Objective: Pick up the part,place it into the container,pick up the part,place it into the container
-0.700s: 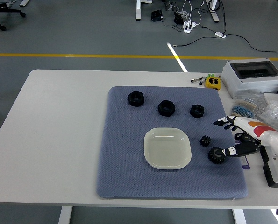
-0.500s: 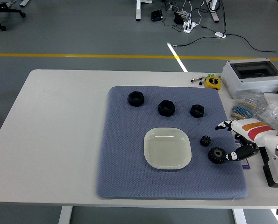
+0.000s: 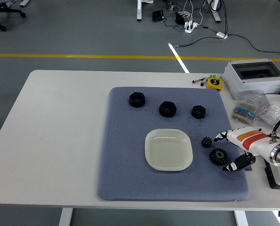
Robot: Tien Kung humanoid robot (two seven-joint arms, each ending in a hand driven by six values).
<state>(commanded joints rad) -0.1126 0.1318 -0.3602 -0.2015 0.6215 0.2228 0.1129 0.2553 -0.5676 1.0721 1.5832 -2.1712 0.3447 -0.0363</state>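
Two gears (image 3: 218,156) btwn tray (image 3: 168,149), fingers (image 3: 231,166).

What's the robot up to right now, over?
Right hand open beside larger gear, not gripping. Dish empty. Left arm unseen. Nothing blocking.

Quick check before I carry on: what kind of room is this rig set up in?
Probably a lab or workshop floor: grey floor with a yellow line, loose cables and a power strip, and a grey electrical enclosure box on the white table.
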